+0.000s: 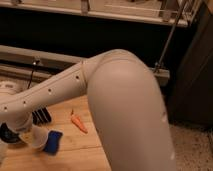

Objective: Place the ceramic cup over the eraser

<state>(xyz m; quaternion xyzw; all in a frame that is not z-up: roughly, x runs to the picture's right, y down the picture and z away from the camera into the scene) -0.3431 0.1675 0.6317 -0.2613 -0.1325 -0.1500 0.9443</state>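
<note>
The ceramic cup is a small white shape at the lower left of the wooden table, just left of a flat blue pad. The eraser, a black block with thin white stripes, lies a little behind the cup. My gripper is at the end of the white arm, right at the cup's top. The wrist hides most of it, so I cannot tell whether it holds the cup.
A small orange object lies right of the eraser. A dark round bowl shows at the left edge. My large white arm covers the table's right half. Dark shelving and a metal rail stand behind the table.
</note>
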